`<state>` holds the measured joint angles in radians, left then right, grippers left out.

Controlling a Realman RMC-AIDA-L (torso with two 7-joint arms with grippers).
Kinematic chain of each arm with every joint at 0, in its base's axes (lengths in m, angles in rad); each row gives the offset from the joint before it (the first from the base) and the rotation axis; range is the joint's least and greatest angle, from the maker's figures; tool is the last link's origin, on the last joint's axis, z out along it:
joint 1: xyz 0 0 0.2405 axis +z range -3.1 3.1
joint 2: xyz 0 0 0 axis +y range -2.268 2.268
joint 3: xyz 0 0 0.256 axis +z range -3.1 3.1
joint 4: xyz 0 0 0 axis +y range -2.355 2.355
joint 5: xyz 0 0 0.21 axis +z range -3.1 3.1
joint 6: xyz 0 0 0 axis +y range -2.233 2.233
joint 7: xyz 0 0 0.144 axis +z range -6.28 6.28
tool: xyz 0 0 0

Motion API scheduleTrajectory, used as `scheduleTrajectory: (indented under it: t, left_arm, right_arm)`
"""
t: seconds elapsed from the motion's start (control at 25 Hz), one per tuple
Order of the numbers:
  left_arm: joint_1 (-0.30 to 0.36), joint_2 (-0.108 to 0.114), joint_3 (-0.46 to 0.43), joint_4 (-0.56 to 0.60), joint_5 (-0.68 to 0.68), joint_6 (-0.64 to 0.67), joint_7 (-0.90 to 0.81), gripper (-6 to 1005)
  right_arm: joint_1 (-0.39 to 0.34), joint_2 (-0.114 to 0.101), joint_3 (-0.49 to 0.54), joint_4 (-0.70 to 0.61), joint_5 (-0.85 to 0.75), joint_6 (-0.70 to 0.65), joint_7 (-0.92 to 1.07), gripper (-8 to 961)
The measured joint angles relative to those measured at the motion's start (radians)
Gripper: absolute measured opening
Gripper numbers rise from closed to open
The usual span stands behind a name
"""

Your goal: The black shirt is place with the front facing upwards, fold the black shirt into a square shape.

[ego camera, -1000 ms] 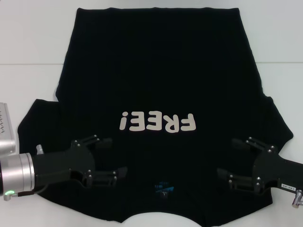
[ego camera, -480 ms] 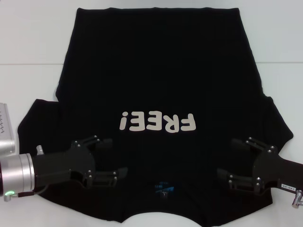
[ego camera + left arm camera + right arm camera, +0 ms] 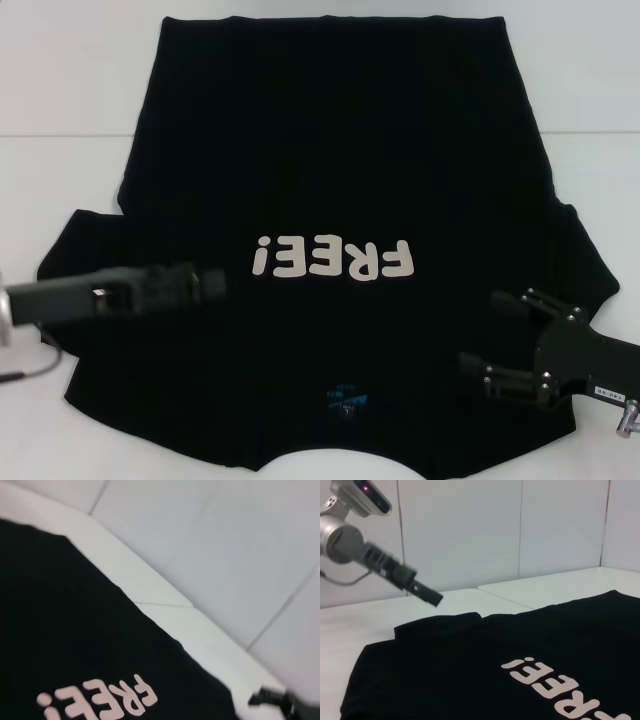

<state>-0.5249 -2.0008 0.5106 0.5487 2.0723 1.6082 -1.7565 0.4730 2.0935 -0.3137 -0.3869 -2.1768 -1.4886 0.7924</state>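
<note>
The black shirt (image 3: 330, 150) (image 3: 60, 630) (image 3: 470, 670) lies flat on the white table, front up. Its cream "FREE!" lettering (image 3: 335, 258) reads upside down in the head view, and the blue neck label (image 3: 345, 398) is at the near edge. My left gripper (image 3: 205, 283) (image 3: 431, 597) reaches in from the left as a thin blurred bar over the shirt's near-left part, by the left sleeve. My right gripper (image 3: 480, 332) hovers open over the near-right shoulder with nothing between its fingers. The left wrist view catches it far off (image 3: 272, 698).
The white table (image 3: 60, 180) surrounds the shirt, with a seam line across it. Pale wall panels (image 3: 470, 530) stand behind. A thin cable (image 3: 25, 375) loops beside the left arm near the table's front left.
The left gripper has lifted and turned, going from a spread pose over the near-left shoulder to a narrow blurred bar higher and farther left. The right gripper and the shirt have not moved.
</note>
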Motion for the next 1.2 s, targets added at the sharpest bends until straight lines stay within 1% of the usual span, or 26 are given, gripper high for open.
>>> scheduleTrajectory:
  t: [0.04,0.08,0.12,0.16,0.24,0.28,0.4,0.52,0.6,0.8,1.04,1.2]
  left_arm:
    - [-0.005,0.013,-0.003,0.002,0.002,0.003,-0.073,938]
    - [-0.013,0.032,-0.006,0.010,0.010,0.003,-0.170,938]
    - [-0.016,0.040,-0.007,0.016,0.017,0.002,-0.215,938]
    - [-0.021,0.053,-0.012,0.029,0.035,-0.003,-0.280,937]
    - [-0.028,0.073,-0.037,0.064,0.086,-0.020,-0.410,937]
    - [-0.030,0.078,-0.049,0.073,0.098,-0.025,-0.438,937]
    - [-0.035,0.102,-0.100,0.096,0.152,-0.051,-0.542,936]
    - [-0.035,0.125,-0.122,0.107,0.209,-0.103,-0.605,934]
    - [-0.032,0.131,-0.126,0.117,0.263,-0.149,-0.627,932]
    - [-0.030,0.134,-0.128,0.120,0.372,-0.231,-0.666,929]
    - [-0.035,0.135,-0.126,0.068,0.394,-0.298,-0.679,924]
    - [-0.035,0.135,-0.125,0.044,0.410,-0.310,-0.685,921]
  right_arm:
    - [0.000,0.001,0.000,0.000,0.001,-0.001,0.002,941]
    - [-0.001,0.001,0.001,0.000,0.002,-0.004,0.005,941]
    - [-0.001,0.002,0.001,0.001,0.004,-0.006,0.008,941]
    - [-0.001,0.002,0.001,0.002,0.004,-0.007,0.009,941]
    - [0.001,0.003,0.001,0.008,0.005,-0.007,0.010,941]
    - [0.003,0.003,0.002,0.012,0.005,-0.006,0.011,941]
    - [0.009,0.002,0.003,0.018,0.005,0.000,0.025,940]
    - [0.012,0.002,0.003,0.019,0.005,0.002,0.035,940]
    - [0.013,0.002,0.003,0.020,0.005,0.003,0.037,940]
    - [0.013,0.001,0.002,0.025,0.006,0.004,0.049,940]
    - [0.013,0.000,0.002,0.025,0.006,0.005,0.050,939]
    - [0.012,0.000,0.002,0.025,0.006,0.004,0.050,939]
